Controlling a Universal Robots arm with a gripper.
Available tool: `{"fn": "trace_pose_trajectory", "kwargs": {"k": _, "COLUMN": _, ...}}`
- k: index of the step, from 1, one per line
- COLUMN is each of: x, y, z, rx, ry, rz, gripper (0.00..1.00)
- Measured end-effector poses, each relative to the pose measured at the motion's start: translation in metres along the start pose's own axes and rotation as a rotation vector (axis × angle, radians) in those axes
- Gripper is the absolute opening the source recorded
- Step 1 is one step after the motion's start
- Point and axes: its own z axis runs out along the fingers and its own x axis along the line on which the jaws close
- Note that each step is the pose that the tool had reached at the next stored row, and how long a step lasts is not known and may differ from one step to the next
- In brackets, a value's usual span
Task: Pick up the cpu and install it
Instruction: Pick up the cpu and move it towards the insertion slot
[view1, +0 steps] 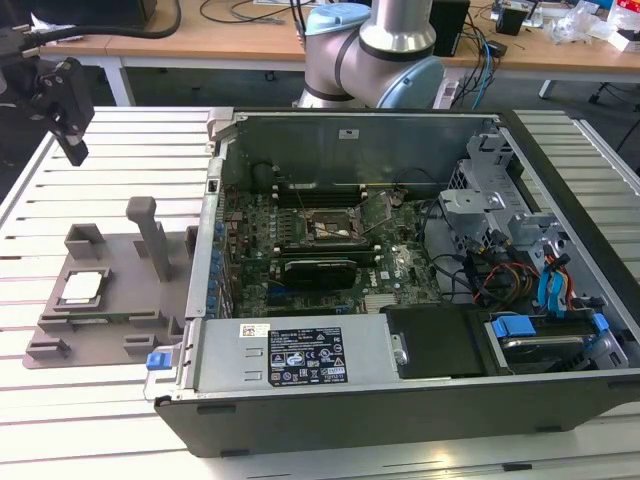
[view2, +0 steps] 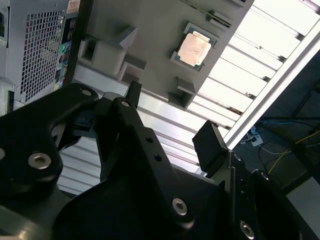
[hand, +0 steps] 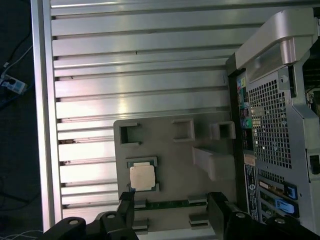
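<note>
Hanging released and empty, the end effector (hand: 172, 200) sits well clear of the cpu (hand: 142, 177) in its grey tray (hand: 175, 165).

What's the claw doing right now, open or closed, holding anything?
Claw: open, holding nothing; the cpu lies in the grey tray.

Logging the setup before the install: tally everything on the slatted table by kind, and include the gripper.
cpu: 1
grey tray: 1
computer case: 1
gripper: 1
memory module: 1
Total: 5
</note>
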Motion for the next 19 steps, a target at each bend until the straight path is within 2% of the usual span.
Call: {"fn": "trace_pose_trajectory", "kwargs": {"k": 19, "x": 0.0052, "y": -0.0007, "z": 0.0087, "rx": 0.0, "ry": 0.0, "rz": 0.0, "gripper": 0.69}}
